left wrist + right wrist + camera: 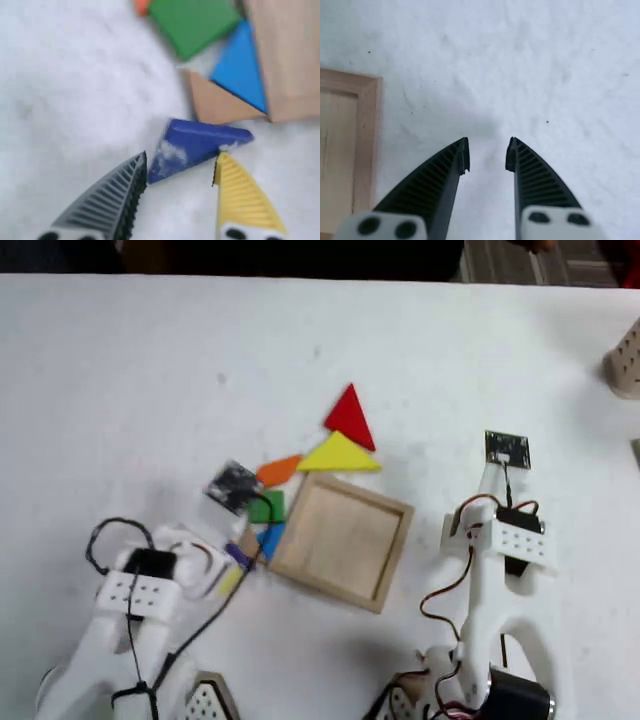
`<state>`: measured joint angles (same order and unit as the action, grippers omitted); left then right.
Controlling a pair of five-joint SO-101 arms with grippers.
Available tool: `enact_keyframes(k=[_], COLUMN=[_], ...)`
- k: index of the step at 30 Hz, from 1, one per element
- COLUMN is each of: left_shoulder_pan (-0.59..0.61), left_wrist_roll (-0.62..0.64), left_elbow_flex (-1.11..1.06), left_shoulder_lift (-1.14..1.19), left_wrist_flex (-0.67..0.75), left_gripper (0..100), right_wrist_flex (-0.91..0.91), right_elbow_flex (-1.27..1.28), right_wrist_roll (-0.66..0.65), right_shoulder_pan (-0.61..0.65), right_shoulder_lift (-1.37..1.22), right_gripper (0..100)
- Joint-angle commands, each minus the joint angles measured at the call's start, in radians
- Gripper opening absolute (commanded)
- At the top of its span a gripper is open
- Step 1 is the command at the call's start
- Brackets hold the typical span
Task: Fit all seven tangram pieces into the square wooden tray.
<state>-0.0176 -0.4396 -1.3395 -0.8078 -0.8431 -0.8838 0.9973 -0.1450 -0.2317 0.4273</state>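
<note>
Left claw (181,162) is down low on the desk (150,390), released, its grey finger (115,200) and yellow finger (240,195) spread wide with the dark blue piece (197,147) lying right at their tips. The grey tip sits against one end of the piece, and the yellow tip is just at its edge. In the high view that dark blue piece (237,555) is at the tray's 8 o'clock, just off its left corner.

The square wooden tray (365,490) sits mid-desk, turned a little, showing bare wood inside. The pieces ring it. The blue triangle (270,538) is at 9 o'clock against the rim, with the tan piece (217,102) tucked beside it. The green square (268,506) is at 10 and the orange piece (278,470) at 11. The yellow triangle (340,453) touches the top edge at 12, and the red triangle (350,415) is just beyond it.

Right claw (487,150) hangs released over bare desk at the tray's 3 o'clock, holding nothing.
</note>
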Motion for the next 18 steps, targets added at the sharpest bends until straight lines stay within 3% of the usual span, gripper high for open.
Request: enact_keyframes(k=[1,5,9,14,18], left_shoulder_pan=[0.035,0.039,0.038,0.030,0.030], left_wrist_roll=[0.031,-0.002,-0.199,-0.379,-0.305], left_elbow_flex=[0.037,0.092,0.135,0.138,0.138], left_shoulder_lift=[-0.010,-0.010,-0.010,-0.001,0.001], left_wrist_flex=[0.037,0.009,-0.077,-0.038,0.005], left_gripper=[24,26,34,36,36], right_wrist_flex=[0.016,0.016,0.018,0.018,0.018], right_elbow_flex=[-0.049,-0.049,-0.048,-0.048,-0.048], right_wrist_roll=[-0.009,-0.009,-0.009,-0.009,-0.009], right_shoulder_pan=[-0.015,-0.015,-0.015,-0.015,-0.015], right_shoulder_lift=[0.004,0.004,0.004,0.004,0.004], right_gripper=[12.7,12.7,12.7,12.7,12.7])
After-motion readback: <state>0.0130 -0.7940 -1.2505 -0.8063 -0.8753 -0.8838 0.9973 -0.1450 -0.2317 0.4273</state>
